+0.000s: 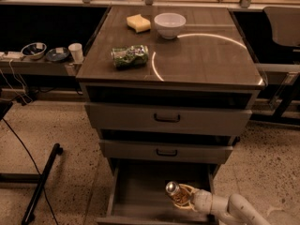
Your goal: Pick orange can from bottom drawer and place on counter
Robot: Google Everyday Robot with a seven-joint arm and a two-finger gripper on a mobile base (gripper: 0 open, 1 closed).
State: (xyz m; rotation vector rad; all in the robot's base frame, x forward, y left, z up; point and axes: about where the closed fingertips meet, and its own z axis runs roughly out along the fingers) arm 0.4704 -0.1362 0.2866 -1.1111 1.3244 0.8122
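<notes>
The orange can [176, 194] is tilted, silver end up-left, above the floor of the open bottom drawer [140, 191] at its right front. My gripper [183, 198] reaches in from the lower right on a white arm and is shut on the orange can. The counter [206, 55] is the dark top of the cabinet with a bright circular arc.
On the counter lie a green-patterned can [130, 56], a yellow sponge [138, 22] and a white bowl [169, 25]. Two shallower drawers [167, 118] with dark handles sit above. A side shelf at left holds bowls [33, 49] and a cup [75, 52]. A black stand leg [42, 182] lies on the floor.
</notes>
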